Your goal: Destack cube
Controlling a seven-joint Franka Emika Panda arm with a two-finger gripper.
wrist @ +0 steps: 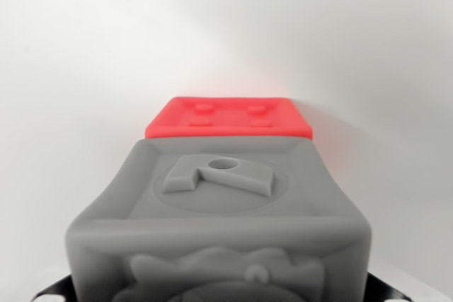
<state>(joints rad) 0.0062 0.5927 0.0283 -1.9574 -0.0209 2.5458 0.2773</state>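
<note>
Where white surface (85, 68) spreads, grey cube (226, 210) before red cube (228, 118).

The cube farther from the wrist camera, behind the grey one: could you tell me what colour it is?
It is bright red, seen only in the wrist view, beyond the grey cube.

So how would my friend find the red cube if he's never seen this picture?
Start at the big grey cube that fills the bottom of the wrist view, with a raised shape and a small round hole on its top. Look just past its far edge, against the plain white background. The red cube peeks out there, the only brightly coloured thing, with small raised bumps on top.
</note>
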